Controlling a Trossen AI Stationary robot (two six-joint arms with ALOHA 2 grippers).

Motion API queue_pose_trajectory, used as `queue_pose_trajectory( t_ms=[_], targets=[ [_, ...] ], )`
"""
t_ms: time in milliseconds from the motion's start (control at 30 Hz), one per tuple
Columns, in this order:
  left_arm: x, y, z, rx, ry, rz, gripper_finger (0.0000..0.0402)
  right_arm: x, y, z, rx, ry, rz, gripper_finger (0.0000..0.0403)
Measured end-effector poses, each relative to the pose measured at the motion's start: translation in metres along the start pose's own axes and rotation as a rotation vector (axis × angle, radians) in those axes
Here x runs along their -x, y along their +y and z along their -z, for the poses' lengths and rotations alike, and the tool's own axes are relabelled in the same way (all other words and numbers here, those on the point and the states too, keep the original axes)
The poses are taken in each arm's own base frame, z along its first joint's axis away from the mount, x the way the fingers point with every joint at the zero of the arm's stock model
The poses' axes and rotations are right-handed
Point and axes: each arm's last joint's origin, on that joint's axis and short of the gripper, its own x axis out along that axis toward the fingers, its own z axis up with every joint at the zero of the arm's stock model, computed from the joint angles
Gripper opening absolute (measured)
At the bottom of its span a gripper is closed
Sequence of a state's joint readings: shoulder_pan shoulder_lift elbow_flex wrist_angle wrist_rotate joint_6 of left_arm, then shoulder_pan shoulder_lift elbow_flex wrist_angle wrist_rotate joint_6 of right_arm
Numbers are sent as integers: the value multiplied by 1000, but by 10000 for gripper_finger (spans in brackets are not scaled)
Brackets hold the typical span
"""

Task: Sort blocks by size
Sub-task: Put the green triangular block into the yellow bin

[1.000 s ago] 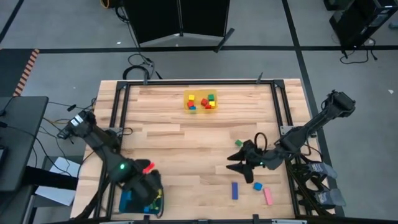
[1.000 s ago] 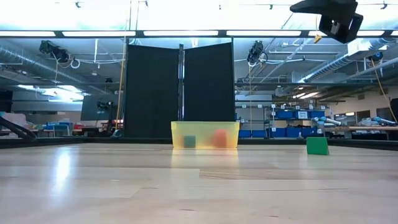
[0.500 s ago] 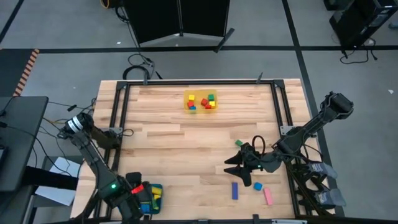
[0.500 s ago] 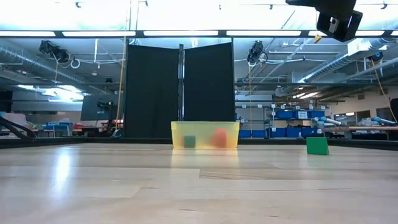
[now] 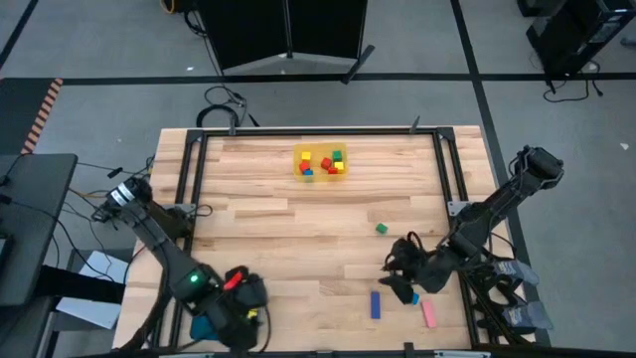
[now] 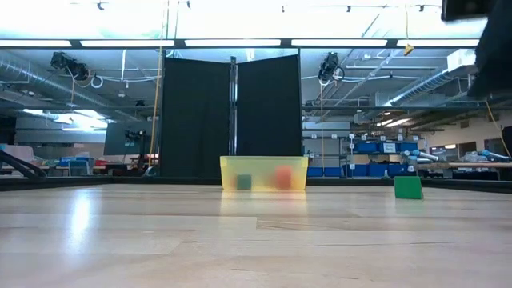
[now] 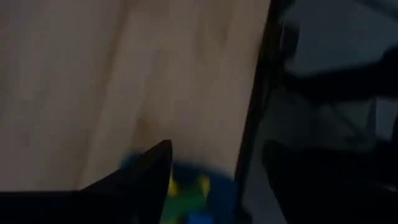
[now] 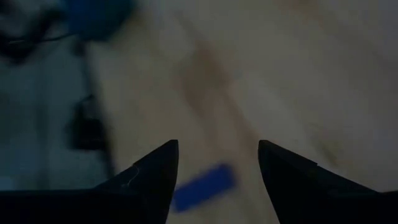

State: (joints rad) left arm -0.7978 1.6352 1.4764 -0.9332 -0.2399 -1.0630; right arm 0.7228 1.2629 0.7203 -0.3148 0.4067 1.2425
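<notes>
Three loose blocks near your right gripper (image 5: 402, 281): blue bar (image 5: 376, 304), teal, pink. Jaws spread, empty. Bar's light, rigid, slick paint; pinch across its narrow sides mid-length. Left gripper (image 5: 241, 306) over the teal tray (image 5: 202, 326), grip unclear.

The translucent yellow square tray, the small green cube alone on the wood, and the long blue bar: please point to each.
Translucent yellow square tray (image 5: 296, 151): high view, on its left rim.
Small green cube (image 5: 381, 229): high view, on its top face.
Long blue bar (image 5: 376, 304): high view, at its middle.
</notes>
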Motion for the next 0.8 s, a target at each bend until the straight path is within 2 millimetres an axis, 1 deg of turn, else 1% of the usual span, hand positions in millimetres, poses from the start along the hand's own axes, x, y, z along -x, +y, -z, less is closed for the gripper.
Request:
queue_pose_trajectory(
  t_ms=[167, 267, 367, 467, 567, 667, 800],
  targets=[
    [-5, 10, -42, 13, -183, 19, 229, 2, -20, 3, -90, -50, 207, 231],
    [-7, 17, -64, 37, -258, 46, 222, 3, -35, -3, -132, -87, 354, 232],
    [-8, 24, -84, 58, -327, 70, 219, 2, -48, -12, -111, -108, 467, 234],
    [-8, 30, -99, 67, -391, 92, 218, -3, -52, -22, 60, -85, 502, 238],
    [-7, 32, -108, 62, -431, 108, 218, -9, -52, -28, 263, -4, 474, 241],
    [-6, 32, -111, 58, -451, 119, 218, -11, -54, -34, 404, 94, 438, 242],
    [-6, 32, -111, 60, -449, 119, 218, -13, -61, -43, 517, 255, 364, 242]
  ],
)
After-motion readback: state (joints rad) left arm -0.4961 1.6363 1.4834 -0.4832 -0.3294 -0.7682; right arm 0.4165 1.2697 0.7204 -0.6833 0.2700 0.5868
